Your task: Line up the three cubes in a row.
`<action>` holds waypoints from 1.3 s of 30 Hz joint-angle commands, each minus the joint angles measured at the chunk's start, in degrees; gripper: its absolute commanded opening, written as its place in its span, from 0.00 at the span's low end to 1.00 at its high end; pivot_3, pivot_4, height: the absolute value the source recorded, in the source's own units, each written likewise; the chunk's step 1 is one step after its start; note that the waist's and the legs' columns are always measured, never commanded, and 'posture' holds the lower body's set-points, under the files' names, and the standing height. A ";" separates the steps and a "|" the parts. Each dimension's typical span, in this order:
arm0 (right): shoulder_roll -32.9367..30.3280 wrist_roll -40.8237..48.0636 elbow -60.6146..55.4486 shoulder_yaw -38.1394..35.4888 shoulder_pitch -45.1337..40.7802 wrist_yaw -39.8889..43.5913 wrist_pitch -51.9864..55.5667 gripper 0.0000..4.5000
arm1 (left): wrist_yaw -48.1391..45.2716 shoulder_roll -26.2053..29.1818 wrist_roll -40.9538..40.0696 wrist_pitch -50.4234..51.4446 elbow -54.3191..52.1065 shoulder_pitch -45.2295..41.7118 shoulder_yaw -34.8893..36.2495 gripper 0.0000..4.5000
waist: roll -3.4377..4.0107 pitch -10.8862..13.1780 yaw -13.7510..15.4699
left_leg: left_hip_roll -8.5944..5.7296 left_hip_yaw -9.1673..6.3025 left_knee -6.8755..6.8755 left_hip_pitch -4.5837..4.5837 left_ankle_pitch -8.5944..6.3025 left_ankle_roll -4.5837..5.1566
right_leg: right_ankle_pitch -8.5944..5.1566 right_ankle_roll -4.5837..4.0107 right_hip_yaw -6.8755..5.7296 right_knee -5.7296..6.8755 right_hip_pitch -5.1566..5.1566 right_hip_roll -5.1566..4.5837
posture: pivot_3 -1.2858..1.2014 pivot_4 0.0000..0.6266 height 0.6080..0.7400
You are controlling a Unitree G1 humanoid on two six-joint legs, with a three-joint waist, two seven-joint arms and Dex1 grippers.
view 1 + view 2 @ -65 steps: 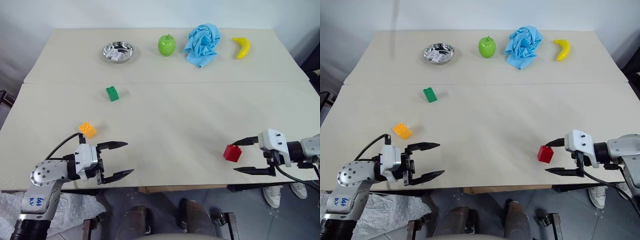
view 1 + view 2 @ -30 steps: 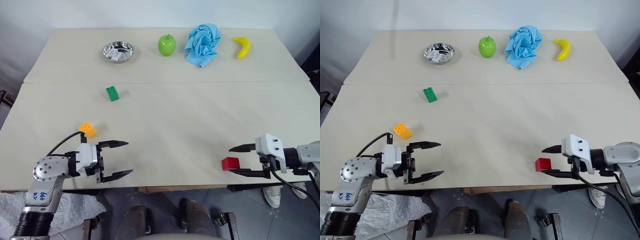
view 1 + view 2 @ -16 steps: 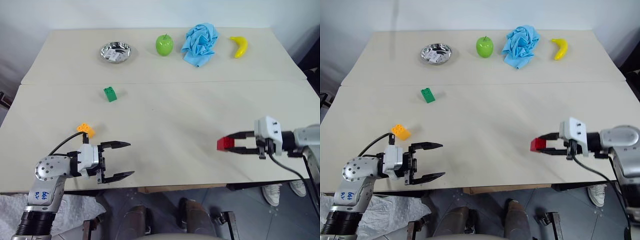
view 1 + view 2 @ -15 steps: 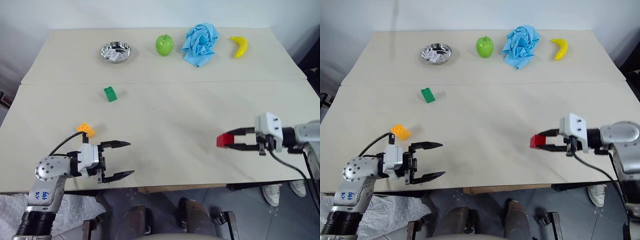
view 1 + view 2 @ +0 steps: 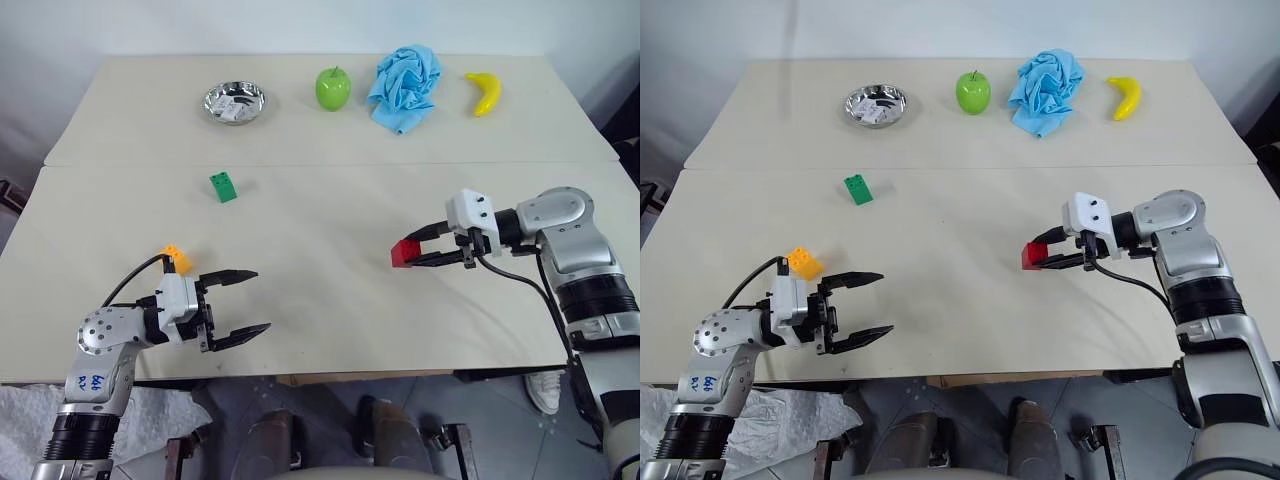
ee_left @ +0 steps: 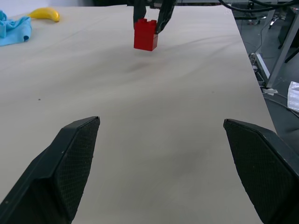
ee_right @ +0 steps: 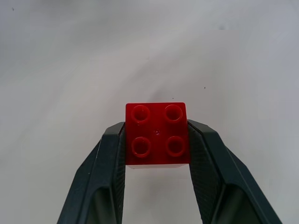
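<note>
Right gripper (image 5: 412, 253) clamped on the red cube (image 5: 403, 252), held above the table (image 5: 330, 215), well right of the green cube (image 5: 223, 186). Left gripper (image 5: 246, 302), fingers apart and empty, nearer the robot than the green cube, just beside the orange cube (image 5: 177, 258).
</note>
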 commanded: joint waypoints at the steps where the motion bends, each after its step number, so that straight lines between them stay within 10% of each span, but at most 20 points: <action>1: 0.86 -0.86 4.45 0.30 -3.28 4.35 -3.89 0.32 | -0.01 0.36 -0.28 -0.55 0.11 -0.41 0.82 1.00 | 0.00 0.00 -0.15 | -0.01 0.01 0.00 0.00 0.00 0.01 | 0.00 0.00 0.01 -0.01 0.00 0.00 | 0.52 0.24 1.00; 10: 3.37 -0.98 14.14 4.61 -8.02 4.78 -9.52 0.32 | 0.90 0.65 -0.23 -0.50 -0.93 0.38 1.44 1.00 | 0.00 0.00 -1.33 | 0.02 -0.02 -0.01 0.00 0.00 0.01 | 0.00 0.00 -0.01 0.00 0.00 0.01 | 0.52 0.24 1.00; 19: 3.61 5.84 13.41 2.09 -8.83 4.78 -12.48 0.99 | 3.79 1.02 -0.54 0.52 -3.57 2.98 3.70 1.00 | 0.02 0.01 -1.32 | 0.04 -0.03 -0.02 0.01 0.00 0.01 | 0.00 0.00 0.01 0.00 0.00 0.00 | 0.52 0.24 1.00; 30: -4.32 26.10 -24.92 -18.10 19.02 -3.82 4.07 0.99 | 11.22 1.45 -6.52 4.70 -12.31 17.40 19.03 1.00 | 0.01 0.02 -0.59 | 0.03 -0.29 -0.20 -0.10 -0.04 -0.02 | -0.01 -0.01 0.01 -0.23 0.01 -0.04 | 0.52 0.24 1.00; 39: -3.80 26.77 -33.09 -26.12 37.10 -8.71 7.11 0.99 | 20.52 -4.91 -8.44 5.67 -8.84 24.10 30.29 1.00 | -0.01 0.02 0.26 | 0.06 -0.05 -0.18 0.15 -0.07 -0.07 | 0.01 0.01 0.19 -0.20 0.11 -0.11 | 0.52 0.24 1.00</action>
